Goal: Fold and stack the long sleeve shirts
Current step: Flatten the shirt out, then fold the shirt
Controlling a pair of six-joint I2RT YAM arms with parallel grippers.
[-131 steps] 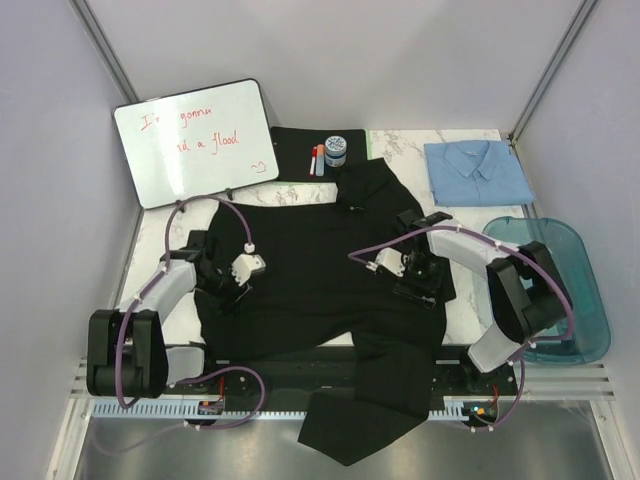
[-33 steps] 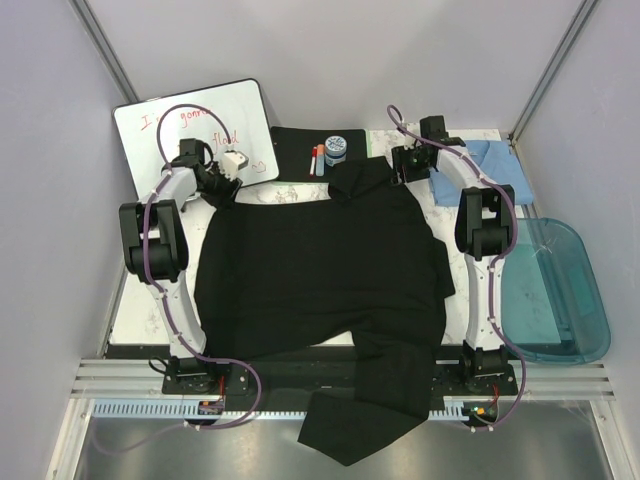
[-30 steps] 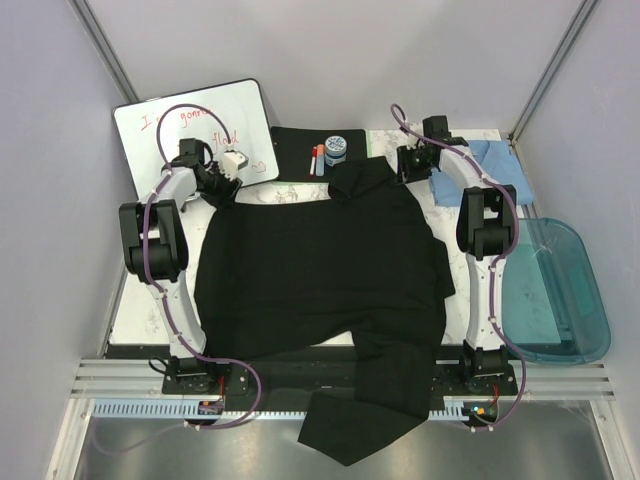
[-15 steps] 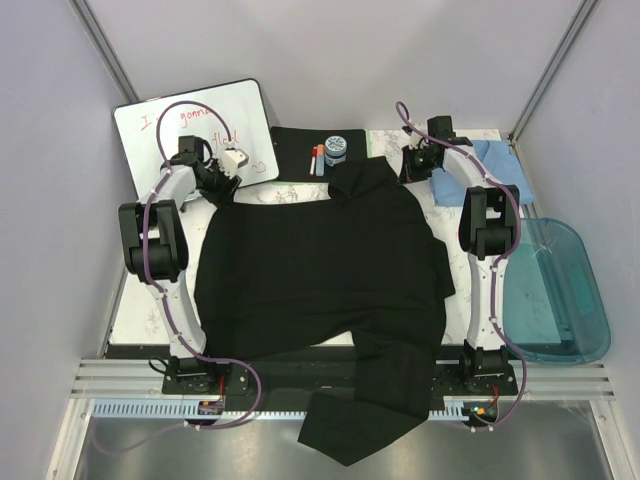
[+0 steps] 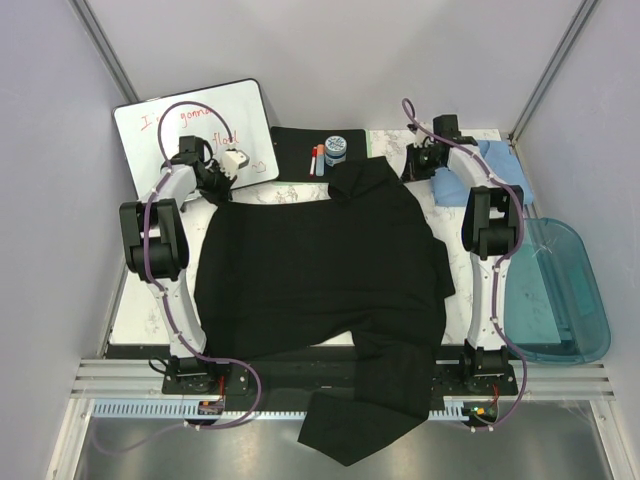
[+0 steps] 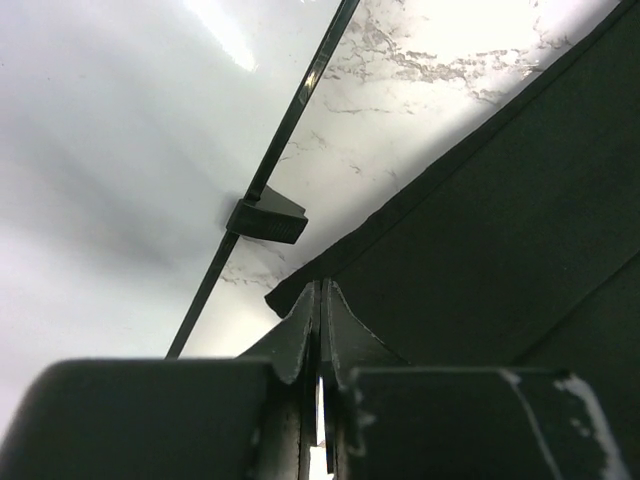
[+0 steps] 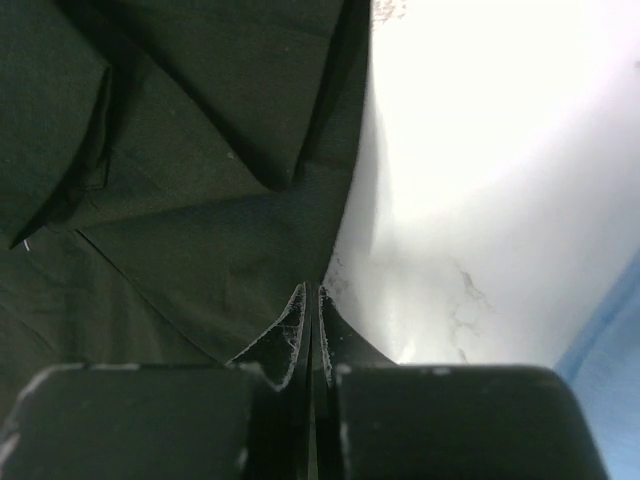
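The large black long sleeve shirt [image 5: 320, 260] lies spread over the marble table, one part hanging off the near edge. My left gripper [image 5: 213, 185] is at its far left corner, and the left wrist view shows the gripper [image 6: 320, 290] shut on the corner of the dark cloth [image 6: 500, 250]. At the far right corner my right gripper [image 5: 415, 168] is shut too; in the right wrist view the gripper [image 7: 311, 290] pinches the edge of the black fabric [image 7: 180, 150]. The folded light blue shirt [image 5: 505, 170] lies at the far right, partly behind my right arm.
A whiteboard [image 5: 190, 135] leans at the far left, close to my left gripper. A black mat [image 5: 295, 140] at the back holds markers [image 5: 318, 158] and a small jar [image 5: 336, 150]. A teal bin [image 5: 560, 290] stands at the right edge.
Both arms went from the shirt's middle out to its far corners. Within the last second both grippers closed on the cloth, and the right one shifted slightly right.
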